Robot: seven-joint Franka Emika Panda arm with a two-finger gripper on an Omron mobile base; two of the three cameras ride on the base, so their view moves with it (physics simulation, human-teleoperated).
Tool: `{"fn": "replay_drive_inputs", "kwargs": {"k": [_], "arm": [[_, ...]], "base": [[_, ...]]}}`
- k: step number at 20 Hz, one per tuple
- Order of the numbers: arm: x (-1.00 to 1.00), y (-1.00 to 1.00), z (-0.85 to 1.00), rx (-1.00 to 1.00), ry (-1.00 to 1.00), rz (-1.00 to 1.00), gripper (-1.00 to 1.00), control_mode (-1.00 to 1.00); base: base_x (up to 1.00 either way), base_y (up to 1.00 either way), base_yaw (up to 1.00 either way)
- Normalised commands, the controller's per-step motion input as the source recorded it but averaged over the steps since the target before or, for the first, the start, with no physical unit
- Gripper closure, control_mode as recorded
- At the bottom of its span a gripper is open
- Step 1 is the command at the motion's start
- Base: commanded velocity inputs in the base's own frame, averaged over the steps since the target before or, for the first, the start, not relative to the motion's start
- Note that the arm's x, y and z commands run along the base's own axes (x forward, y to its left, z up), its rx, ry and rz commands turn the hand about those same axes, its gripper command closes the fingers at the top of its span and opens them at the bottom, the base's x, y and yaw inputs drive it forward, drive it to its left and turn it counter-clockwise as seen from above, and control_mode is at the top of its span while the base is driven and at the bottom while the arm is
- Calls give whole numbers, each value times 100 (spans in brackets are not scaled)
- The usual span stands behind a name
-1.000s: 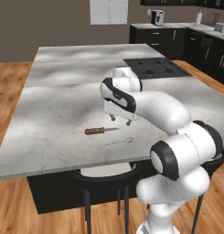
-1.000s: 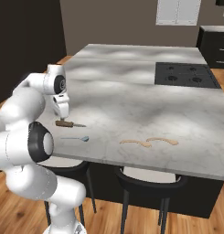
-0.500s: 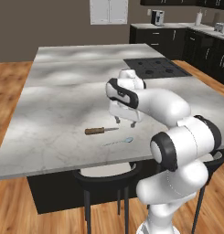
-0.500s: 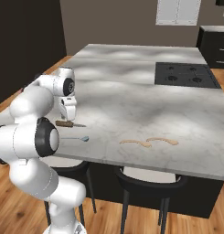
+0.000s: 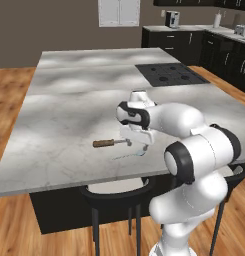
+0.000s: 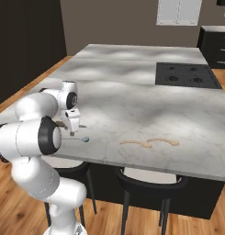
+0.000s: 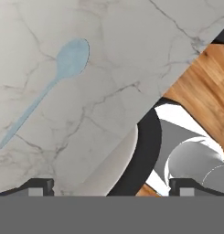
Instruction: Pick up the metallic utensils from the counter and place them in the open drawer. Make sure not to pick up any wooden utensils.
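Marbled counter carries spoon and knife — end effector spread wide, holding nothing

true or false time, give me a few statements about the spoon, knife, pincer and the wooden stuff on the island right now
1. The spoon lies flat on the counter, with nothing gripping it. True.
2. The pincer is shut on the knife. False: it is open and holds nothing; the knife lies on the stone.
3. The knife's brown handle points away from the arm in the left base view. True.
4. The wooden utensils lie on the cooktop. False: they lie on bare marble near the counter's front edge.
5. The spoon sits close to the counter's front edge. True.
6. The spoon lies on top of the knife. False: they lie apart.
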Motion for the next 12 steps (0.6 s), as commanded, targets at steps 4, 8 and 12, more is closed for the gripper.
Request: {"fn": "replay_drive_inputs", "kwargs": {"k": [4, 8, 12], "arm": [[17, 0, -44, 0, -1, 0, -100, -100], [33, 0, -28, 0, 0, 0, -100, -100], [38, 0, -29, 0, 0, 0, -100, -100]], "base": [[0, 0, 0], [0, 0, 0], [0, 0, 0]]}}
